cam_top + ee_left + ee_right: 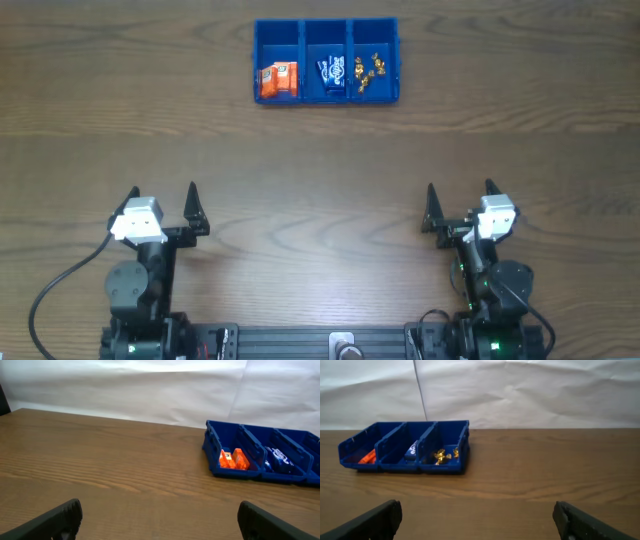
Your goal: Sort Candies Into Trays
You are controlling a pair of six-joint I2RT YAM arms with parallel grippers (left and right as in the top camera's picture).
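The wooden worktop (320, 170) carries a blue three-compartment tray (303, 45) at its far side. The tray's long axis runs across between the arms, and its compartments point towards them. The left arm (140, 255) and right arm (488, 255) rest near their bases, well apart from the tray, both sets of jaws released and empty. This is probably because sorting looks finished: orange candies (278, 82), blue-wrapped candies (329, 75) and gold candies (367, 72) lie in separate compartments.

Left pincer (160, 516) spread wide above the wooden surface (100, 460). At one o'clock, a blue tray (212, 446) holds orange candies (233, 459) and blue candies (280, 457).
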